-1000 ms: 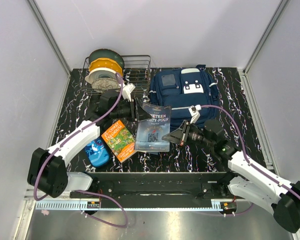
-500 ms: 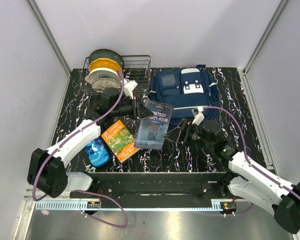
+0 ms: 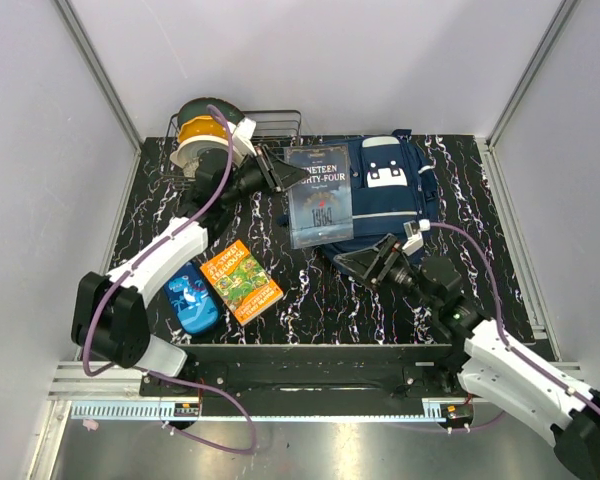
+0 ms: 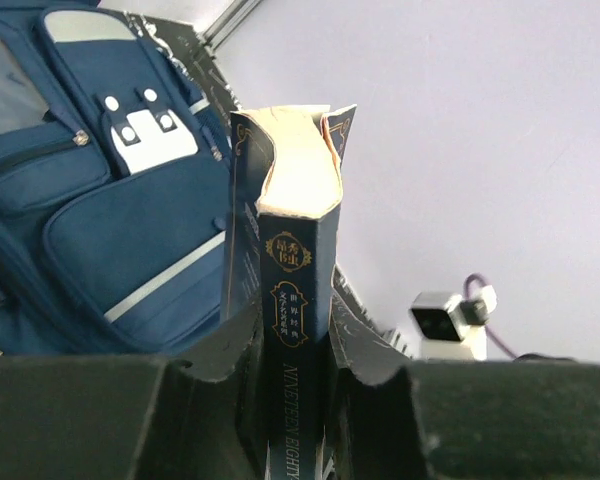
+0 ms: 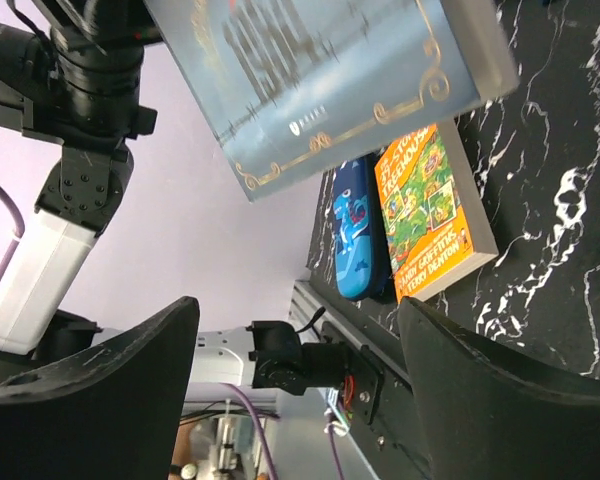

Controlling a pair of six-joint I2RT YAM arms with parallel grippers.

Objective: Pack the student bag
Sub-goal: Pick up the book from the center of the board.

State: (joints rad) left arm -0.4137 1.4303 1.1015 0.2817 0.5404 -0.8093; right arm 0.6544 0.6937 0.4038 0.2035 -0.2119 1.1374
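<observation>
The student bag (image 3: 395,190) is a navy backpack with white patches, lying flat at the back right of the marbled table; the left wrist view shows its front pockets (image 4: 100,200). My left gripper (image 3: 276,169) is shut on the spine end of a blue hardback, "Nineteen Eighty-Four" (image 3: 319,195), held in the air over the bag's left side. In the left wrist view the spine (image 4: 298,290) stands between the fingers of the left gripper (image 4: 290,345). My right gripper (image 3: 355,262) hangs open and empty just in front of the bag, below the book (image 5: 320,80).
A wire basket (image 3: 280,126) with dishes stands at the back left. An orange paperback (image 3: 242,283) and a blue pencil case (image 3: 193,304) lie front left, also seen as the paperback (image 5: 430,215) and case (image 5: 352,235) in the right wrist view.
The right gripper has opened and let go of the blue book. The left arm has lifted the book higher and swung it back over the bag.
</observation>
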